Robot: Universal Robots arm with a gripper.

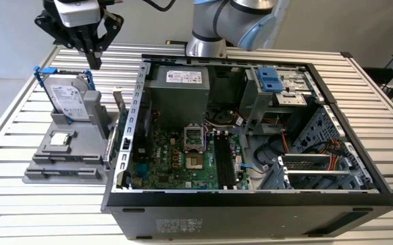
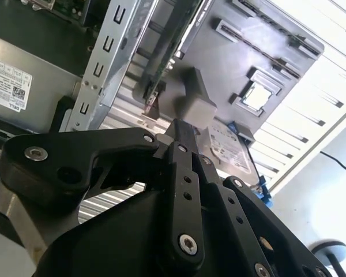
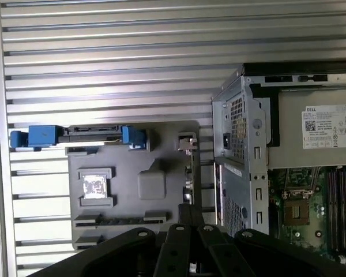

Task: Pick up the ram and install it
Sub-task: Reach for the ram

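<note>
Slatted bench [image 1: 13, 138], open case [image 1: 251, 204] at 3 o'clock of fixture [image 1: 60, 163]. The ram [image 1: 119, 102] stands upright in fixture, at the end away from hard drive. Exterior view: gripper [image 1: 94, 62] clenched, empty, hovering at ram's 12 to 1 o'clock. Risk: descending closed stubs stick's top edge; lateral drift clips hard drive [image 1: 70, 99] or case.

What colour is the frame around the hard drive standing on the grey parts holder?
The frame is blue, best seen in the first wrist view.

Tabletop [image 1: 380, 107]: pale metal slats running side to side. Directly on it: open computer case [image 1: 251, 217], lying flat with its interior facing up. Grey parts holder [image 1: 64, 166] sits just beside the case, on the exterior view's left.
</note>
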